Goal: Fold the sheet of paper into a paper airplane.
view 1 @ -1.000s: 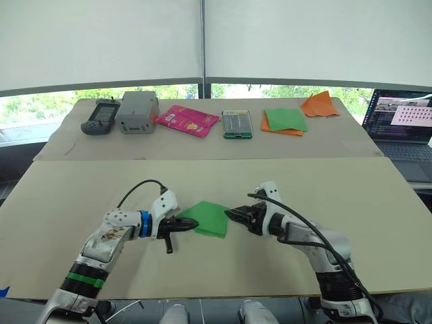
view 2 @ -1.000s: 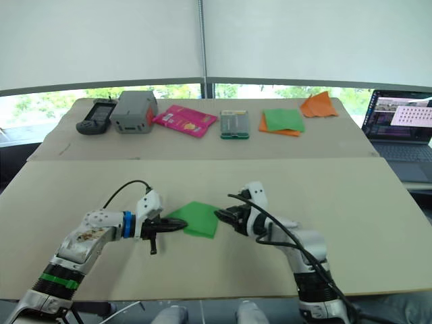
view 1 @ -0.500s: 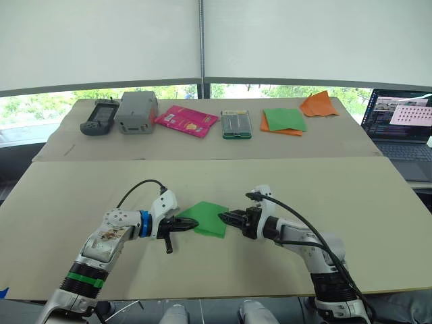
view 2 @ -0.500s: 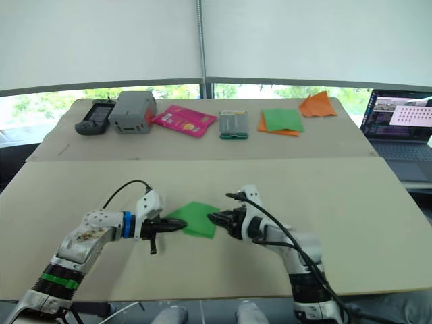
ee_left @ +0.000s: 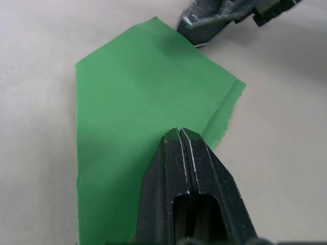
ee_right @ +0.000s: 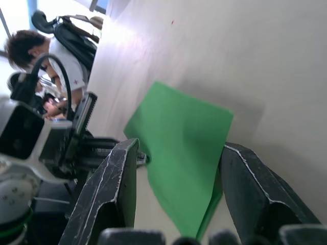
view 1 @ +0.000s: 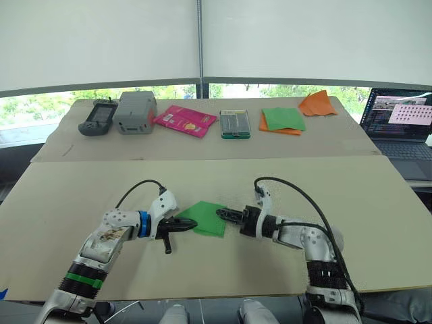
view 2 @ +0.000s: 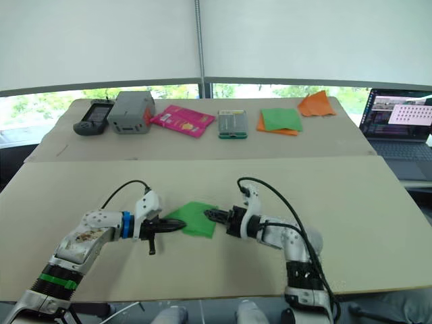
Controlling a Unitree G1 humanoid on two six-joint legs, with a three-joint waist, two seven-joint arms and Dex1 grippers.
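The sheet of paper (view 1: pixel 204 217), bright green and creased with a doubled edge, lies on the near table between my two grippers. My left gripper (view 1: pixel 191 226) is shut, its joined fingertips (ee_left: pixel 181 137) resting on top of the sheet's near left part. My right gripper (view 1: pixel 223 213) is open at the sheet's right edge. In the right wrist view its two fingers (ee_right: pixel 115 186) stand wide apart, with the sheet (ee_right: pixel 184 148) just ahead of the gap. The sheet's far edge looks slightly raised and casts a shadow.
On the back table sit a handheld device (view 1: pixel 94 117), a grey box (view 1: pixel 135 111), a pink packet (view 1: pixel 185 120), a small green case (view 1: pixel 235 123), a green sheet on orange paper (view 1: pixel 283 120) and crumpled orange paper (view 1: pixel 318 103). A laptop (view 1: pixel 401 125) stands far right. A person (ee_right: pixel 30 51) sits beyond.
My right gripper has slid left to the sheet's right edge and its forearm has shifted left. The left gripper and the sheet have stayed put.
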